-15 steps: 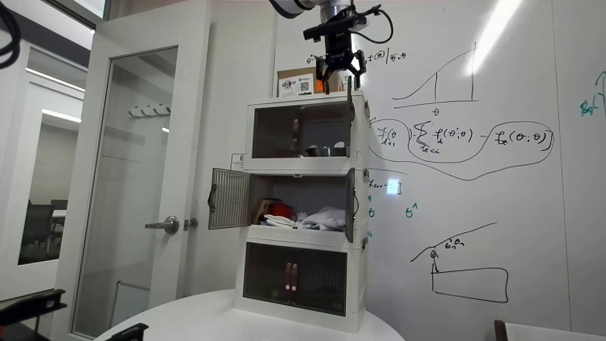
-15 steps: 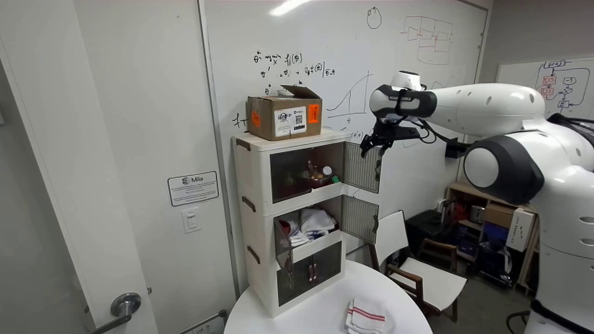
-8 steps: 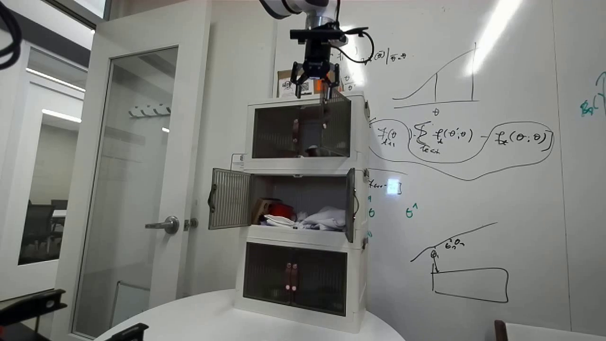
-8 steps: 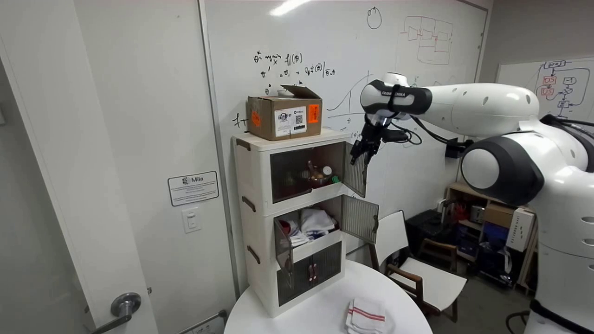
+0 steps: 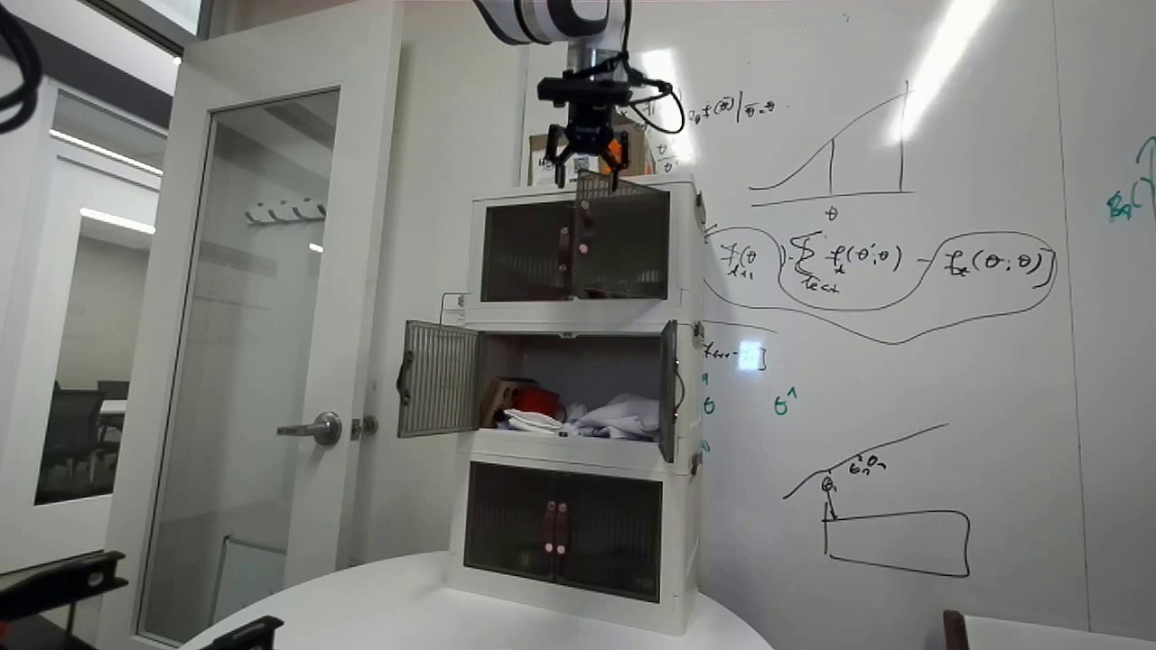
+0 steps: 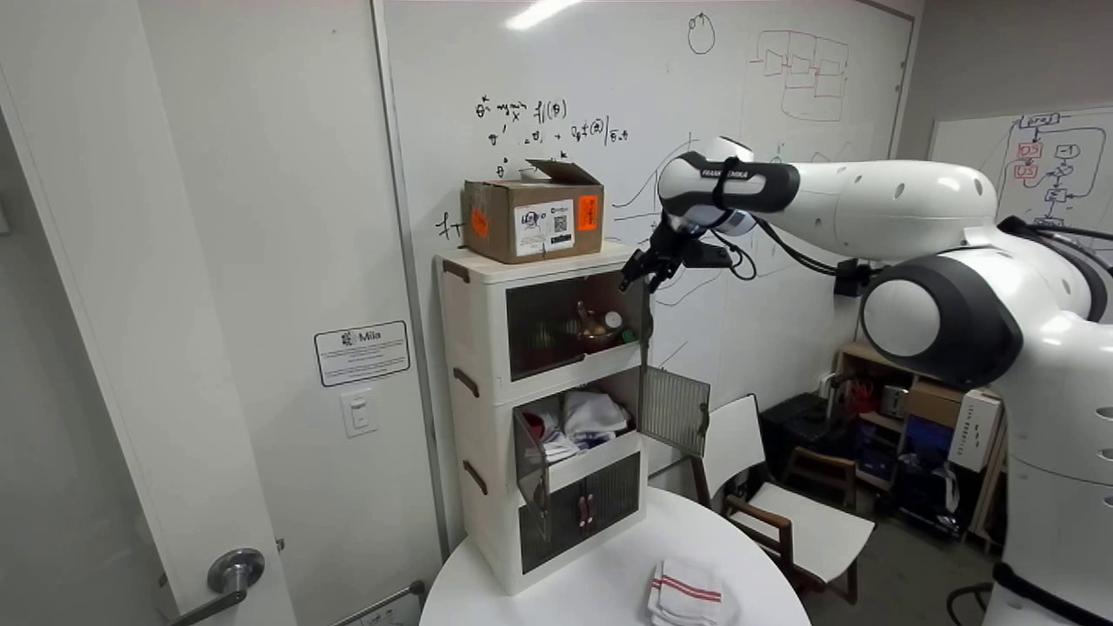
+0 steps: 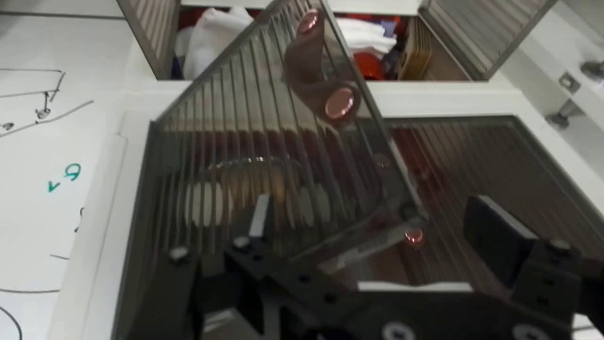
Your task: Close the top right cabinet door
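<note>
The top right cabinet door [image 5: 632, 248] stands partly open, its free edge jutting out from the white cabinet [image 5: 578, 313]. In an exterior view the door [image 6: 647, 326] shows nearly edge-on. In the wrist view its ribbed panel [image 7: 245, 106] and brown handle [image 7: 321, 71] slant across the middle. My gripper [image 5: 588, 184] is open, at the door's upper free corner; it shows in the other exterior view too [image 6: 639, 288]. In the wrist view the gripper [image 7: 377, 210] has its jaws wide apart, with the door's corner between them. I cannot tell whether a finger touches the door. Nothing is gripped.
The top left door [image 5: 526, 253] is shut. Both middle-tier doors [image 5: 440, 379] [image 6: 676, 410] stand open. A cardboard box [image 6: 535, 217] sits on the cabinet. A folded towel [image 6: 687, 593] lies on the round white table [image 6: 600, 574]. A chair [image 6: 800, 522] stands behind.
The top right door has swung from wide open to a smaller opening. My gripper has moved along with it toward the cabinet's middle and stayed open.
</note>
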Motion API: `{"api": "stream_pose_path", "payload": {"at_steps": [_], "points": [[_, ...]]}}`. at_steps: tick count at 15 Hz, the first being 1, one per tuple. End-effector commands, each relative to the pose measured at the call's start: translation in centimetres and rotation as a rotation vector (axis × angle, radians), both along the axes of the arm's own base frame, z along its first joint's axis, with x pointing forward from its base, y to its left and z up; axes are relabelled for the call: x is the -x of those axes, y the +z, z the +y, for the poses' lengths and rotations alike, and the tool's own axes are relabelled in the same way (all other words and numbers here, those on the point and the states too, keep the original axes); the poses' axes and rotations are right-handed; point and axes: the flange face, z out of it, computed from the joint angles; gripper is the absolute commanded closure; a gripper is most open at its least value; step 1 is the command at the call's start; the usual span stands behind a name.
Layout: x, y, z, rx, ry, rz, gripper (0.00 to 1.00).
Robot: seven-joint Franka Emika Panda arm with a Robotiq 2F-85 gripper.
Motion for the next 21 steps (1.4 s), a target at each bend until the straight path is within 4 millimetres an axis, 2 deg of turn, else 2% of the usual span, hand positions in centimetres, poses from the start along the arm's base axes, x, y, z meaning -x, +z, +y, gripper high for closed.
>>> {"api": "stream_pose_path", "payload": {"at_steps": [1,7,8,18,21], "points": [[-1.2,-0.6,2.1,-0.107,-0.034,-0.087,0.0],[-3.5,-3.4,5.4,-0.178,-0.011,-0.133,0.0],[-4.0,-2.0,5.2,-0.184,-0.009,-0.148,0.0],[-5.9,-5.6,7.1,-0.153,-0.03,-0.256,0.0],[-6.3,-5.3,6.7,-0.15,-0.038,-0.269,0.0]]}}
